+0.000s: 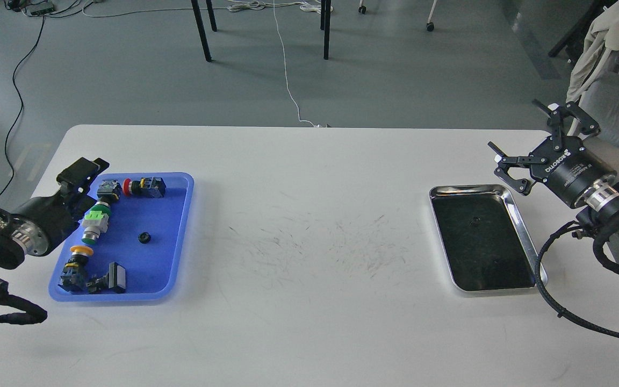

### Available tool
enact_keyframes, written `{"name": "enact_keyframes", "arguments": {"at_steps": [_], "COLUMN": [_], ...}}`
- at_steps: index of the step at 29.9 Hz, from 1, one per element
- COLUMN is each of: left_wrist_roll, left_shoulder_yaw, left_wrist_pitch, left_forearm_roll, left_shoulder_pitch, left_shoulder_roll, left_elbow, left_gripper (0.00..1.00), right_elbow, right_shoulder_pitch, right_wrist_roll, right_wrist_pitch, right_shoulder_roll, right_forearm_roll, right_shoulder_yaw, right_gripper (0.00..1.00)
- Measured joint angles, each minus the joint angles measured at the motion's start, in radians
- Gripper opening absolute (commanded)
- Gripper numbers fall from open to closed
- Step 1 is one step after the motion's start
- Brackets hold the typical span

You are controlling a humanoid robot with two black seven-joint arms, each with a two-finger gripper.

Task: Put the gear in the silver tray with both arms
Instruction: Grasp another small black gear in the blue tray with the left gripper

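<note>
The gear is small, black and round, and lies loose in the middle of the blue tray at the left. The silver tray sits at the right of the white table, with a tiny dark speck on its dark bottom. My left gripper hovers low at the blue tray's far left corner, seen side-on, so its fingers cannot be told apart. My right gripper is open and empty, just beyond the silver tray's far right corner, pointing up and left.
The blue tray also holds several push-button switches: a red one, a green one, a yellow one and a black part. Chair legs and cables lie on the floor beyond the table.
</note>
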State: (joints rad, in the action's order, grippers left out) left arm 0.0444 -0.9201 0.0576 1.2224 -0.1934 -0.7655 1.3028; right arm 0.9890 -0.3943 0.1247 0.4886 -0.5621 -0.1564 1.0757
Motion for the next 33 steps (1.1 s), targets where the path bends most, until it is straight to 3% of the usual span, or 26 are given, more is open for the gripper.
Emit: {"name": "enact_keyframes", "arguments": {"at_steps": [15,25,33], "left_wrist_roll": [0.144,0.157,0.165], "left_shoulder_yaw": [0.261,0.414,0.450], "left_wrist_pitch": [-0.153,-0.194,-0.218], "left_forearm_roll": [0.660,0.701,0.701], "left_shoulder_pitch": [-0.037,-0.147,-0.169], "left_shoulder_roll": [-0.007,0.018,0.035], "left_elbow": [-0.016,-0.121,-0.196], "left_gripper": [0.95,0.91,0.81], "right_elbow": [0.001,0.016,0.017], "right_shoulder_pitch": [0.020,0.027,0.031], "right_wrist_roll": [-0.007,-0.007,-0.007], "right_wrist_pitch": [0.000,0.000,0.000], "right_shoulder_roll": [0.019,0.018,0.014], "right_forearm_roll": [0.005,0.005,0.005], "right_shoulder_yaw": [-0.020,-0.011,-0.002], "right_gripper": [0.97,0.97,0.97]}}
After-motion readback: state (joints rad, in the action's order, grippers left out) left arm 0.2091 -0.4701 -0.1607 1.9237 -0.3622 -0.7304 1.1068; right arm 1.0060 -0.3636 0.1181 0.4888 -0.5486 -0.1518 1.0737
